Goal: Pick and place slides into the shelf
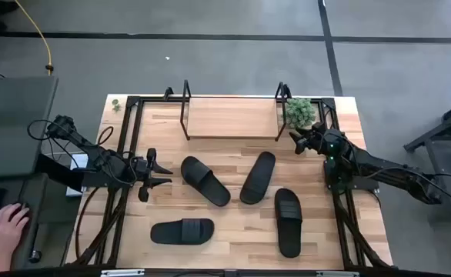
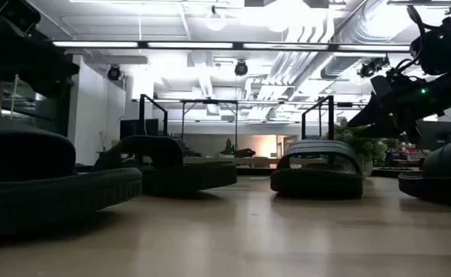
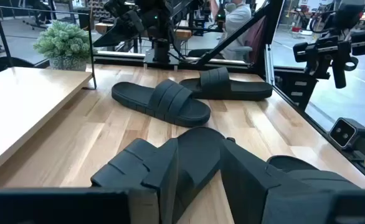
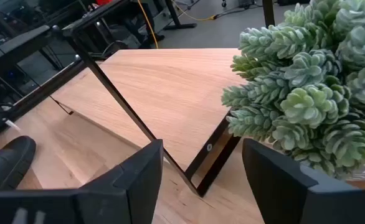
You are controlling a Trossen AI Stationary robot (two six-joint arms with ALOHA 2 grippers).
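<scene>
**Slides all on the table, shelf board bare**

Slides, four of them, lie scattered on the wooden table (image 1: 233, 223) in front of the shelf (image 1: 232, 118). One slide (image 1: 205, 181) sits at a slant left of centre, a second (image 1: 258, 177) leans the other way just beside it, their near ends close but apart. A third (image 1: 288, 221) lies lengthwise toward the right, and the fourth (image 1: 182, 231) rests crosswise near the front edge. The shelf stands at the far side of the table, its light board carrying nothing, black tube frames at each end.

The left gripper (image 1: 160, 174) hovers just left of the slanted slide, fingers parted and holding nothing; from its wrist view the nearest slide (image 3: 161, 102) lies ahead of the fingers (image 3: 148, 177). The right gripper (image 1: 296, 141) hangs by the shelf's right end frame, fingers spread wide and empty, right next to a small potted succulent (image 1: 300, 111) at the table's far right corner.

A person's hand (image 1: 7, 227) rests at the left, off the table.
</scene>
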